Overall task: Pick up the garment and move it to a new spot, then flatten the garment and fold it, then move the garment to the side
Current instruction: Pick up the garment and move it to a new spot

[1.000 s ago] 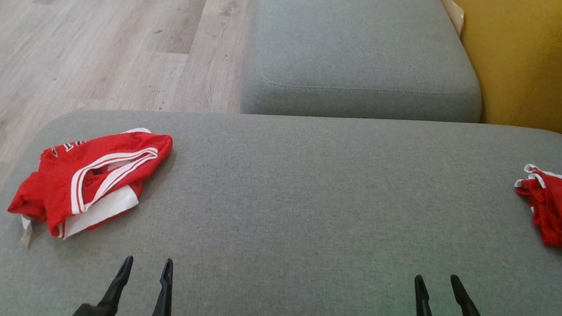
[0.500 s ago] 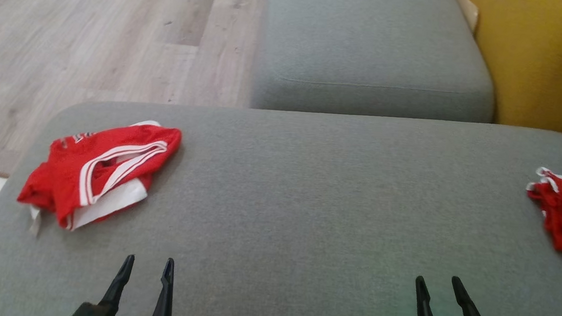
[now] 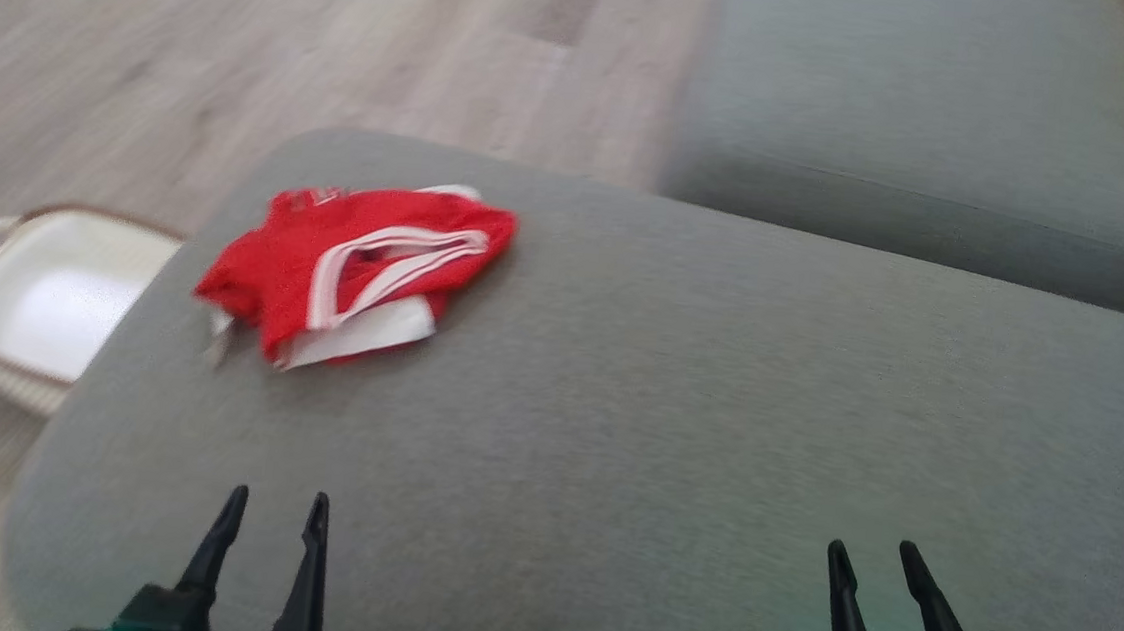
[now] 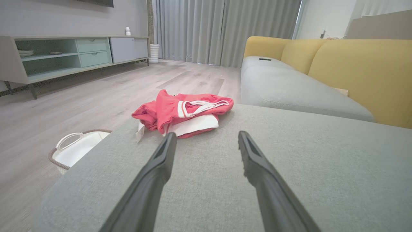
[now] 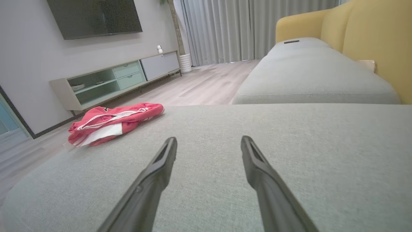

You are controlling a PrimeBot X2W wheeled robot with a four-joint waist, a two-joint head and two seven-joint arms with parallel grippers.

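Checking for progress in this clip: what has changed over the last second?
The head camera swung toward the robot's left, so the whole picture shifted: the red garment now shows nearer the middle and a white basket has come into view. The garment lies crumpled as before on the grey cushion. Left end effector and right end effector stay open and empty.

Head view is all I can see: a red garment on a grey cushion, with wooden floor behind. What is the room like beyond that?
Observer: Across the room stands a long low cabinet with pale green drawers.
Visitor: Anything above it?
Observer: Yes, a dark television is mounted there.
Visitor: And at the far end?
Observer: Long grey curtains hang side by side.
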